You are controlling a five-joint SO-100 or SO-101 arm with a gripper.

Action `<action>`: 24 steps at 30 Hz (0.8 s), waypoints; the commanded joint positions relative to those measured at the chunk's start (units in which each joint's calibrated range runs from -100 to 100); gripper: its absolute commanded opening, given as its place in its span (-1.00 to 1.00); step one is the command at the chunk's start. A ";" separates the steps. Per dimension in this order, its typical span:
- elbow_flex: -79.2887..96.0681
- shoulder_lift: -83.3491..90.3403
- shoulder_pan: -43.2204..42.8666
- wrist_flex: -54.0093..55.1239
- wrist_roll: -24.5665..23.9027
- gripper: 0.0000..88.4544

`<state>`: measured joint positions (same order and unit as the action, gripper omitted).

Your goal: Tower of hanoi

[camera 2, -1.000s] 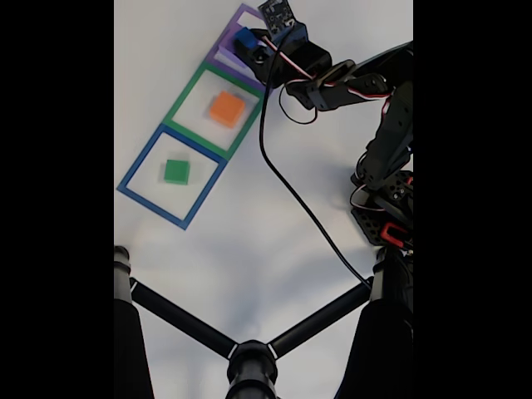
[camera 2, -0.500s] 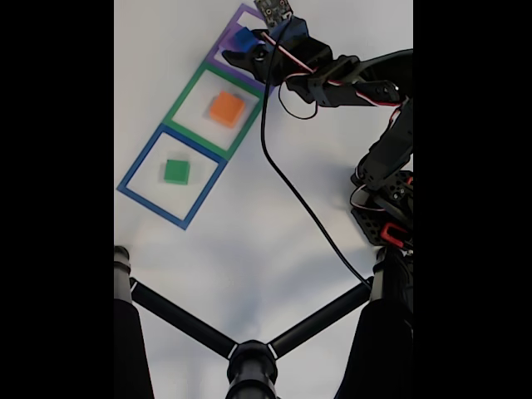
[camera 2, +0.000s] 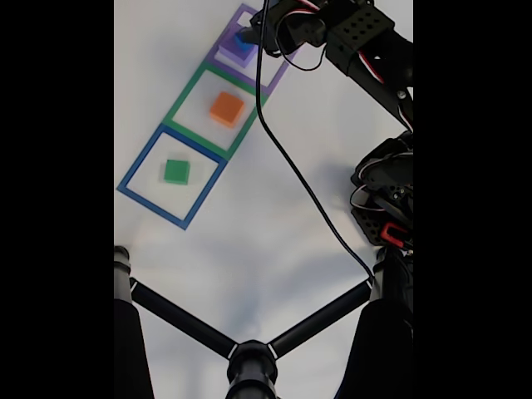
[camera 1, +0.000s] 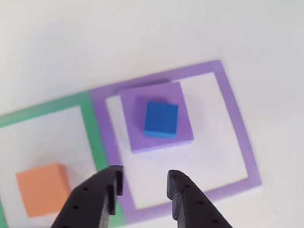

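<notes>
White tabletop (camera 2: pixel 249 241), three flat square frames in a diagonal row.

Close view, near to far: gripper (camera 1: pixel 143 191) enters from the bottom edge, fingers spread, nothing between them, hovering over the near border of the purple frame (camera 1: pixel 236 127). Just beyond, the blue cube (camera 1: pixel 161 118) sits on the purple block (camera 1: pixel 134 134), both inside that frame. Orange block (camera 1: pixel 42 188) sits in the green frame (camera 1: pixel 93 135) at left. In the fixed view the green block (camera 2: pixel 175 171) lies in the blue frame (camera 2: pixel 133 176), well apart from the arm.

Step in hand, my read: either backing off a fresh placement or lining up to pick blue; can't tell which.

If picking: centre the jaws over the cube, keep them square to its flat sides, descend only to cube height so the purple block underneath isn't pinched or dragged.

Orientation: cube has no long axis. Its edges sit slightly rotated against the purple block's edges, and only the block is skewed relative to the jaw line.
</notes>
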<state>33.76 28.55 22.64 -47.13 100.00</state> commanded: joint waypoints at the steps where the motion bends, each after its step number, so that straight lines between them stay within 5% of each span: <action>1: -5.73 9.27 -4.08 -13.86 0.00 -1.00; 13: -17.00 16.08 -16.35 -33.61 0.00 -1.00; 24: -12.09 18.49 -26.88 -31.82 0.00 -0.95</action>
<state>20.43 44.50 -0.58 -80.77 99.22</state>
